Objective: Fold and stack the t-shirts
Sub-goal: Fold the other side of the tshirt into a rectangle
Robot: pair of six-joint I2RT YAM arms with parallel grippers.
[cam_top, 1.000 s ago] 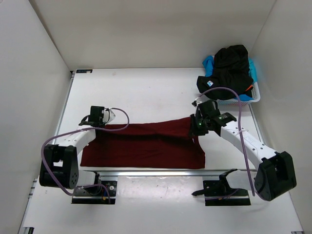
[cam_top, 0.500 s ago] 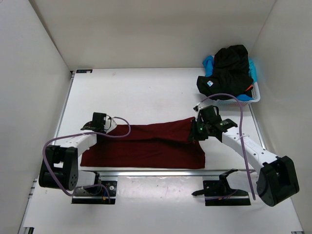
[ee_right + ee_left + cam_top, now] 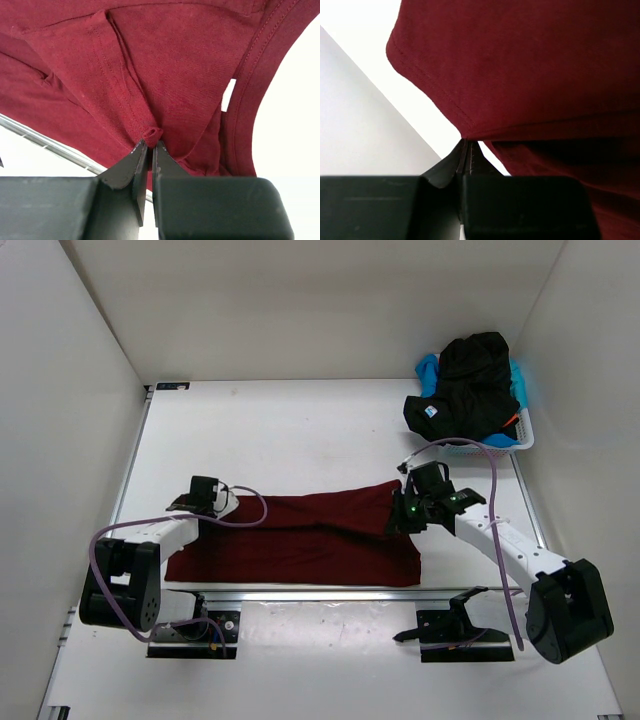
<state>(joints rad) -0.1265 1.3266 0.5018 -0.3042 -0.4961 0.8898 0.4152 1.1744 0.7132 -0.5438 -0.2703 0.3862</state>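
A dark red t-shirt (image 3: pixel 300 540) lies spread along the table's near edge, its far edge lifted at both ends. My left gripper (image 3: pixel 222 503) is shut on the shirt's left far corner; the left wrist view shows the hem (image 3: pixel 435 95) pinched at the fingertips. My right gripper (image 3: pixel 397 512) is shut on a small fold of the same shirt (image 3: pixel 165 80) at its right far corner, by a sleeve seam. A black t-shirt (image 3: pixel 470 380) and a light blue one (image 3: pixel 428 370) are piled in the basket, with a sliver of orange (image 3: pixel 512 420).
A white lattice basket (image 3: pixel 495 445) stands at the back right corner. A metal rail (image 3: pixel 320 590) runs along the table's near edge, just below the red shirt. White walls enclose the table on three sides.
Both grippers have moved toward the near edge and lower, carrying the shirt's far edge with them. The shirt's lifted band now lies further over its lower part.
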